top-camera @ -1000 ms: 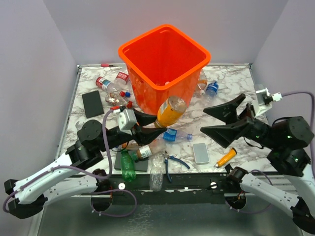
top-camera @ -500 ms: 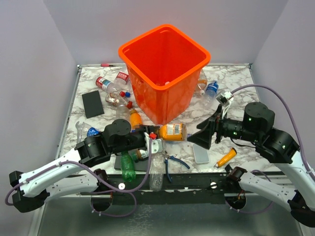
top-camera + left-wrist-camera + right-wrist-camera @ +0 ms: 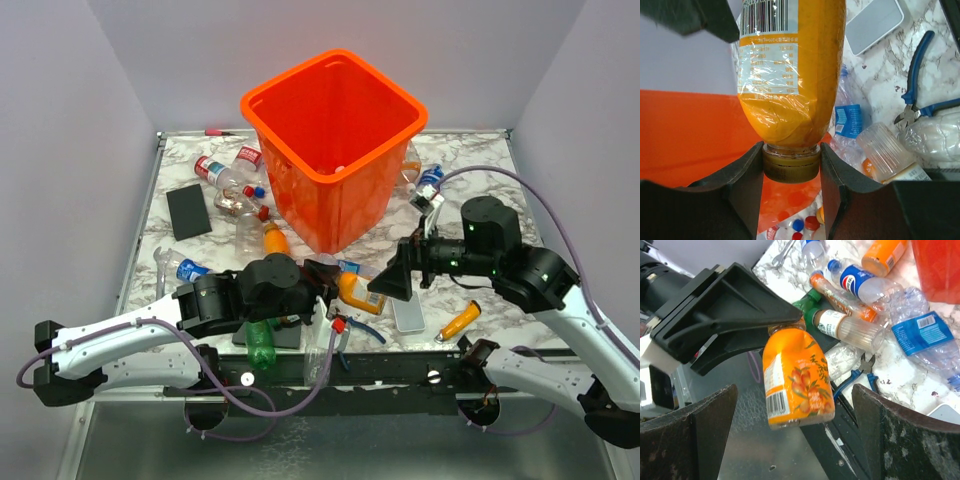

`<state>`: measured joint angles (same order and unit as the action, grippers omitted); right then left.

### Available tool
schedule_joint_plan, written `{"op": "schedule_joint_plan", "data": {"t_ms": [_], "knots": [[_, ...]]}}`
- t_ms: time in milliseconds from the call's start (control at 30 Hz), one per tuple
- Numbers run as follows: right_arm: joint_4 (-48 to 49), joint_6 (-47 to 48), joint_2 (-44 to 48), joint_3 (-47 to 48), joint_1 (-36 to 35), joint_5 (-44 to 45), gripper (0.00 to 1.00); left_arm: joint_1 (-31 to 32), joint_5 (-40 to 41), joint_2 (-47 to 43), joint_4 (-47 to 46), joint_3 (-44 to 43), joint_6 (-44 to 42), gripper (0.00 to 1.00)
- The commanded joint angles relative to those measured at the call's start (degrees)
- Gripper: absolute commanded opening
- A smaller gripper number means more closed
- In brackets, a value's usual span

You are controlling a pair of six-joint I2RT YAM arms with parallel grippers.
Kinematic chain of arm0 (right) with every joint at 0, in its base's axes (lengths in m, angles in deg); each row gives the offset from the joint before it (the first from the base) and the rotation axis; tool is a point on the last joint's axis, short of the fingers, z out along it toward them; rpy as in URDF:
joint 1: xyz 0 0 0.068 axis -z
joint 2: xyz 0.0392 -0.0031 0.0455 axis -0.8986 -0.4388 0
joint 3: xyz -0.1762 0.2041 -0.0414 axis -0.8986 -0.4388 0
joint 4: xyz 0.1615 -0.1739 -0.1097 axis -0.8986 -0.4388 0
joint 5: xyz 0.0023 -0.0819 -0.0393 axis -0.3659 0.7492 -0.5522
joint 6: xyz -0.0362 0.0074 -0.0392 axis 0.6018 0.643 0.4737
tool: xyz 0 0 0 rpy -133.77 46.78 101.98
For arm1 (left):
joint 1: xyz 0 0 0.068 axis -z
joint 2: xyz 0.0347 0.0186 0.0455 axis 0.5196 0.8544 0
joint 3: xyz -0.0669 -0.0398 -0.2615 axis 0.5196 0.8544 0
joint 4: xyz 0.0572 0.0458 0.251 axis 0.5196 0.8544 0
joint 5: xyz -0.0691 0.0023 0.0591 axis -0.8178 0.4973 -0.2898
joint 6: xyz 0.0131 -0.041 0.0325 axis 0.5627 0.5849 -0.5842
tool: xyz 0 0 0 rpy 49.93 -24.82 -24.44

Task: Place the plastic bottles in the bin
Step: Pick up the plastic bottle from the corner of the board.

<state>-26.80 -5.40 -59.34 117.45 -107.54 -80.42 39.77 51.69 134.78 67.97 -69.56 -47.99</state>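
The orange juice bottle [image 3: 790, 75] is suspended over the near part of the marble table [image 3: 480, 170], in front of the orange bin [image 3: 335, 205] and not yet inside it. My left gripper [image 3: 791, 160] is narrowed onto the capped neck, 1 finger on each side, so the labelled body projects clear. My right gripper [image 3: 795, 435] is spread fully wide and empty, aimed at that body without contact. Judged: a handover set-up, with the exposed body offered for a second grip.
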Motion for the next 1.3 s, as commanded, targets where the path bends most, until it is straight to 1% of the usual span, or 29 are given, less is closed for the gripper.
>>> {"op": "schedule_joint_plan", "data": {"t_ms": [0,133,300,400,467,600,733,767,800,833,900,933,967,1100,1167,1233,1267], "knots": [[-1.2,0.1,-2.9,-0.2,-0.5,-3.9,1.00,2.7,5.8,0.3,1.1,-0.3,-7.1,0.00],[-1.2,-0.2,-4.2,-3.6,-0.5,-5.6,1.00,2.9,6.9,0.1,0.4,-0.5,-9.3,0.00],[1.2,-1.8,-4.8,-6.6,-0.5,-11.1,0.95,2.9,8.4,0.2,0.3,-0.5,-11.1,0.00],[1.7,-2.2,-5.7,-7.8,-0.6,-12.4,0.91,2.9,8.4,0.1,-0.1,-0.5,-11.5,0.00],[2.0,-2.2,-6.4,-8.3,-0.7,-12.3,0.86,2.9,8.4,-0.1,-0.7,-0.4,-11.5,0.00],[5.9,-3.6,-5.6,-9.9,-0.9,-12.0,0.67,2.9,7.7,-0.3,-1.6,-0.4,-11.1,0.00],[8.6,-4.0,-4.6,-10.6,-0.9,-11.3,0.52,2.9,6.2,-0.8,-2.2,-0.6,-10.1,0.00],[9.2,-4.0,-4.1,-10.9,-0.9,-10.9,0.49,3.0,6.1,-1.0,-2.4,-0.6,-10.0,0.08],[10.0,-4.0,-3.5,-11.1,-0.8,-10.6,0.46,3.1,6.0,-1.2,-2.6,-0.6,-9.7,0.19],[10.7,-3.9,-2.6,-11.5,-0.9,-10.1,0.44,3.0,5.9,-1.6,-2.7,-0.6,-9.3,0.33],[11.8,-3.7,-0.4,-11.7,-0.9,-8.8,0.40,3.0,5.5,-2.6,-2.9,-0.8,-7.6,0.54],[11.9,-3.3,0.7,-11.6,-0.8,-8.1,0.39,3.0,5.3,-3.4,-3.1,-1.0,-5.9,0.89],[11.9,-2.8,2.4,-11.4,-0.9,-7.2,0.38,3.0,4.9,-4.3,-3.4,-1.4,-3.6,0.98],[11.9,0.0,8.4,-11.3,-0.9,-3.9,0.37,3.0,4.1,-9.1,-5.2,-2.5,4.2,0.99],[13.8,0.5,11.9,-12.8,-0.9,-2.4,0.36,3.0,3.1,-11.2,-7.8,-2.5,10.2,0.99],[18.2,-0.2,15.8,-15.6,-0.9,-1.1,0.36,3.0,2.2,-12.5,-12.7,-2.2,19.8,0.99],[20.9,-0.9,17.9,-17.5,-0.9,-0.2,0.36,3.0,2.9,-12.5,-17.8,-1.9,27.3,0.99]]}}
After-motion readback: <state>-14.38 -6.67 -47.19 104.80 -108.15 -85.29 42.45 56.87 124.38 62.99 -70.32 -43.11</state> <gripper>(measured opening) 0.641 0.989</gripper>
